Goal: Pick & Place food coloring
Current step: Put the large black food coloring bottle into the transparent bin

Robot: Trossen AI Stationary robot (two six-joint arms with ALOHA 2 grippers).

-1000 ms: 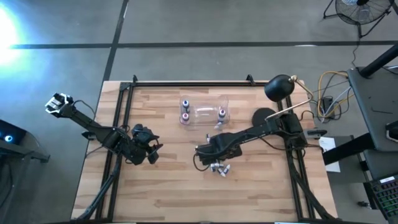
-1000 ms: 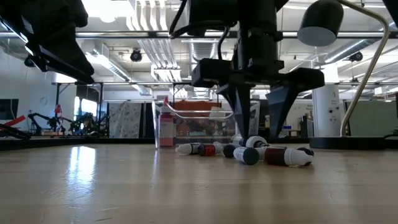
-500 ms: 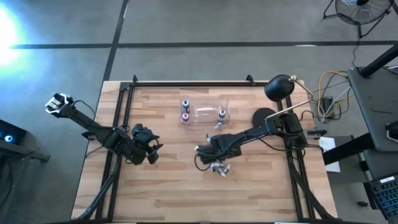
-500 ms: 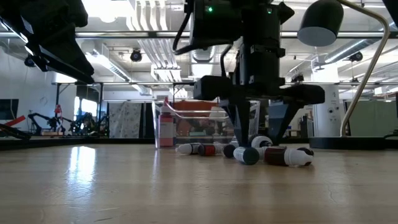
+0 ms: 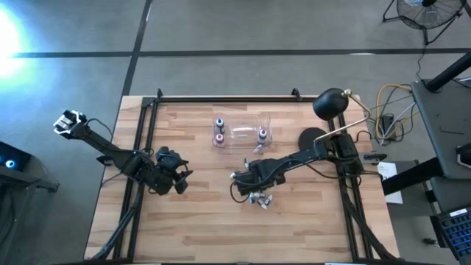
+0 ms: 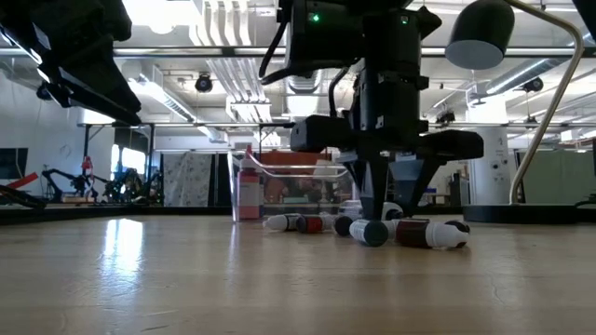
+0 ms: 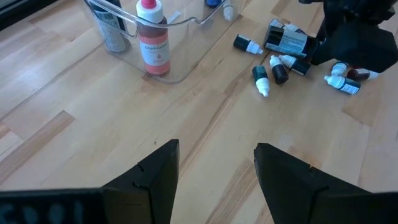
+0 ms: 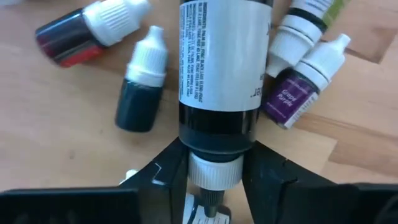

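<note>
While the left gripper (image 5: 179, 179) is waiting with its fingers spread apart and holding nothing near the left edge of the table (image 5: 191, 228), the right gripper (image 5: 252, 193) is reaching down over the middle of the table, into a small heap of food coloring bottles (image 5: 260, 199). Its two fingers are closing tight on one dark bottle with a printed white label (image 8: 221, 68), gripping it just above the white cap, which is pointing back toward the wrist. Around that bottle several others are lying on their sides on the wood: a red one (image 8: 81, 28), a dark one with a white cap (image 8: 140, 90), and a purple one labelled grape (image 8: 298, 84). Seen from table height, the gripper (image 6: 380, 216) is standing right at the heap, with more bottles (image 6: 428, 233) lying beside it. Toward the far edge of the table a clear plastic box (image 5: 241, 131) is holding a few bottles standing upright (image 5: 218, 132), well apart from the heap
</note>
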